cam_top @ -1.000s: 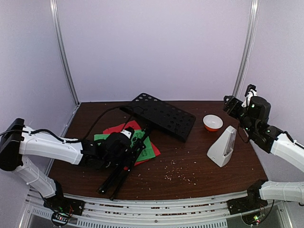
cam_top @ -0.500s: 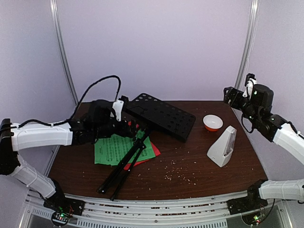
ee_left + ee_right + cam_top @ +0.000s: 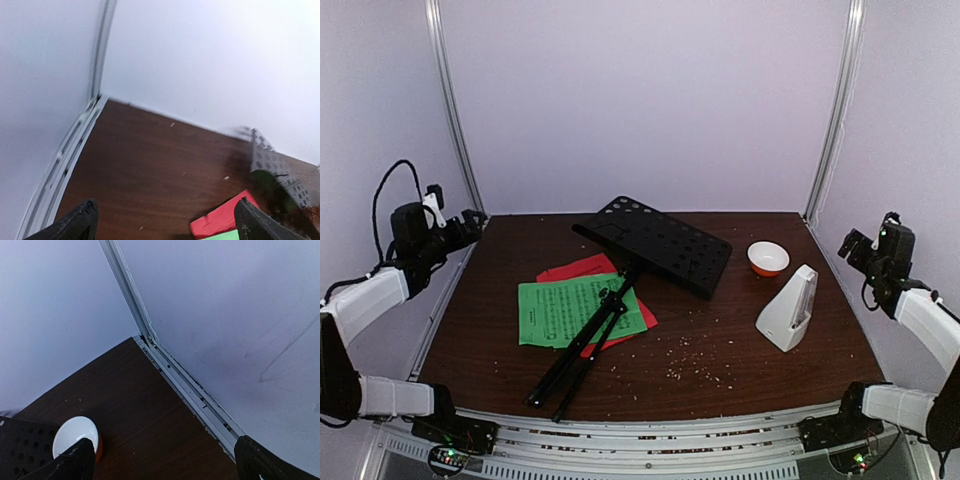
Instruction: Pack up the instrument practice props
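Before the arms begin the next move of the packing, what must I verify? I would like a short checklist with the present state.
1. Left jaws open, holding nothing: ok.
2. Right jaws open, holding nothing: ok.
3. Green sheet free to lift: not ok, the music stand has its pole lying across it.
4. Red sheet free: not ok, it lies under the green sheet.
5. Metronome upright, apart from the bowl: ok.
6. Metronome cover fitted: cannot tell.

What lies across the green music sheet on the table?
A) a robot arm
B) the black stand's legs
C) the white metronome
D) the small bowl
B: the black music stand lies with its legs crossing the green sheet; the metronome and bowl sit apart on the right.
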Robot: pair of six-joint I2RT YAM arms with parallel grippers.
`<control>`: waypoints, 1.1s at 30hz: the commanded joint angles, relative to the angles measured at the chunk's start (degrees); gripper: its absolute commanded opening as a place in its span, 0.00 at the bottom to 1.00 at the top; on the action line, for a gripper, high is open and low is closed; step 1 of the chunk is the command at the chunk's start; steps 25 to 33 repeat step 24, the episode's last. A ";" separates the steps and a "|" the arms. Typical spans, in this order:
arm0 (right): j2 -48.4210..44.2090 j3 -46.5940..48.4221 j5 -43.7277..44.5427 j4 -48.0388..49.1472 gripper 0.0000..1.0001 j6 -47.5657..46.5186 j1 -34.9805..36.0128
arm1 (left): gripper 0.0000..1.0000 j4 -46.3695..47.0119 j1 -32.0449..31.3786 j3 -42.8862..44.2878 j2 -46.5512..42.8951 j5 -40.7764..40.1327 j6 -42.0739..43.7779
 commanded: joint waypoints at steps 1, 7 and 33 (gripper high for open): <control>1.63 -9.75 4.72 16.08 1.00 -0.11 -0.31 | 0.98 14.97 5.89 -10.65 4.32 -0.59 -5.27; 9.66 -17.13 6.19 34.89 1.00 -3.72 -0.31 | 0.98 28.24 6.44 -16.74 9.46 -9.13 3.11; 19.79 -23.10 -3.03 55.88 0.96 -12.40 3.60 | 0.98 48.97 -2.22 -19.45 22.33 -11.09 22.58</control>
